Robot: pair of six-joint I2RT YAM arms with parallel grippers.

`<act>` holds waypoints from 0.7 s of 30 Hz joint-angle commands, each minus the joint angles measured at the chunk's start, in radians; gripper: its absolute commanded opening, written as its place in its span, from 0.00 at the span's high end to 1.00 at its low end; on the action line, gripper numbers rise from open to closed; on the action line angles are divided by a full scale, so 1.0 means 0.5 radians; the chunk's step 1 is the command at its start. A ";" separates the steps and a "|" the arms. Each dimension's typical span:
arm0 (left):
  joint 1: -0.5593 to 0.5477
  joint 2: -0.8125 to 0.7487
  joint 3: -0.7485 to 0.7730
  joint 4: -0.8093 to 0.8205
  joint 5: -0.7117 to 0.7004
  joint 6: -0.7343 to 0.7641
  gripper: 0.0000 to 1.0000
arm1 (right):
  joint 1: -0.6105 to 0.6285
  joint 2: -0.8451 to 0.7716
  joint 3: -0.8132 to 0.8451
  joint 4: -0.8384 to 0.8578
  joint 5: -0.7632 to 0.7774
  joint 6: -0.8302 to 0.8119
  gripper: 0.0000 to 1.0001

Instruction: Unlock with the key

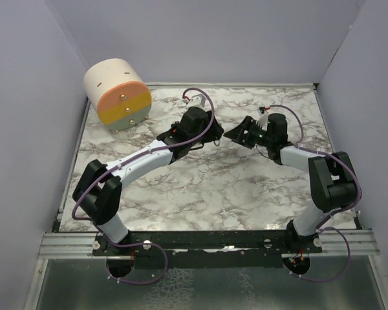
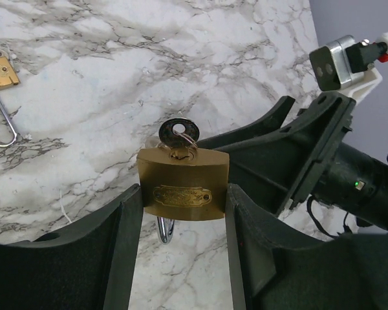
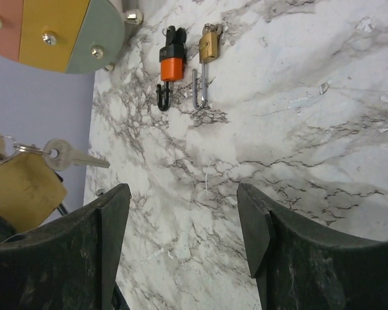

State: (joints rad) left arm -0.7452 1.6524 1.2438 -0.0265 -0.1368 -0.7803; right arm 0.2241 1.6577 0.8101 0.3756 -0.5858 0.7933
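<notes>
Your left tool is clamped on the padlock, shackle hanging down, key out front. Right tool is gaping, empty.

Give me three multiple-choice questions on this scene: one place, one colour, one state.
1. Where is the big brass padlock? A on a wall hook; B between the left gripper fingers; C in a drawer.
2. What colour is the body of the small lock beside the long-shackle padlock? A orange; B blue; C green.
3. How is the right gripper? A shut on a cloth; B shut on a screwdriver; C open, empty.
Answers: B, the fingers press on both its sides; A, the right wrist view shows orange; C, nothing sits between its spread fingers.
</notes>
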 commanded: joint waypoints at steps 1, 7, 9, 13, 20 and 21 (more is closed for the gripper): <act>0.018 -0.162 -0.032 0.234 0.054 -0.046 1.00 | -0.028 0.036 0.044 0.118 -0.131 0.036 0.33; 0.037 -0.006 0.267 -0.093 -0.206 0.066 1.00 | -0.036 -0.117 0.055 -0.106 0.091 -0.080 0.33; 0.041 0.137 0.456 -0.270 -0.326 0.135 1.00 | -0.044 -0.222 0.051 -0.231 0.215 -0.144 0.33; 0.056 0.394 0.706 -0.442 -0.519 0.191 1.00 | -0.077 -0.494 0.021 -0.489 0.494 -0.240 0.33; 0.062 0.983 1.447 -0.996 -0.822 0.188 1.00 | -0.095 -0.959 0.031 -0.788 0.862 -0.410 0.33; 0.063 1.055 1.528 -1.040 -0.833 0.208 1.00 | -0.100 -1.004 0.039 -0.820 0.886 -0.418 0.33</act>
State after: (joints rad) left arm -0.7155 2.0647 1.8431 -0.3866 -0.4290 -0.7029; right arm 0.1810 1.2427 0.8120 0.0860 -0.2852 0.6567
